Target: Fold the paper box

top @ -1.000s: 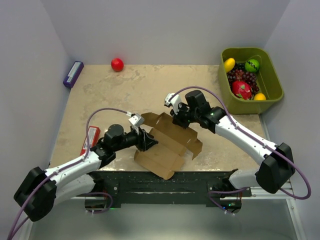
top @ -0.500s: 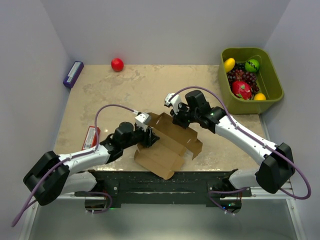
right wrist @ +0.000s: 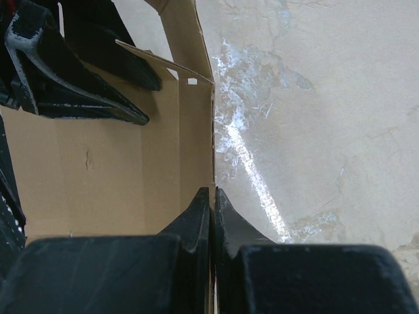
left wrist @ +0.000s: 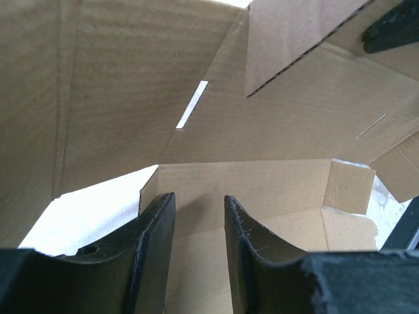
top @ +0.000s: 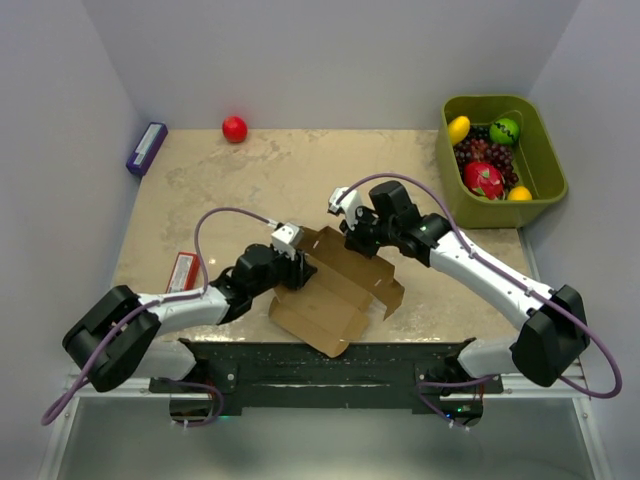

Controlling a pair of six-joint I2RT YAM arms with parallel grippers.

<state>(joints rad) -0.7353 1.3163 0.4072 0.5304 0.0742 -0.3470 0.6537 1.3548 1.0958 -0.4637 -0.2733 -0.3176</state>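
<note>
Progress about halfway at best, going by the box. Found at the front middle of the table, between the two arms, as an open brown sheet with some panels raised and others lying flat.

Already stood up: a long wall on the far side and a panel on the left, seen from the left wrist as cardboard rising overhead with a slot cut through it.

Left to do, by the look of it: bringing up the flat near panel and the notched flaps on the right, tucking tabs into slots, closing the shape. No finished corner visible anywhere yet.

Pinching the edge of the far wall with the right gripper, jaws pressed together on the thin cardboard and holding it upright.

Reaching inside the box with the left gripper, jaws spread by a narrow gap and nothing between them, with the cardboard floor and a low end flap just ahead. Probably lined up to push or grip an inner panel, though hard to say which.
</note>
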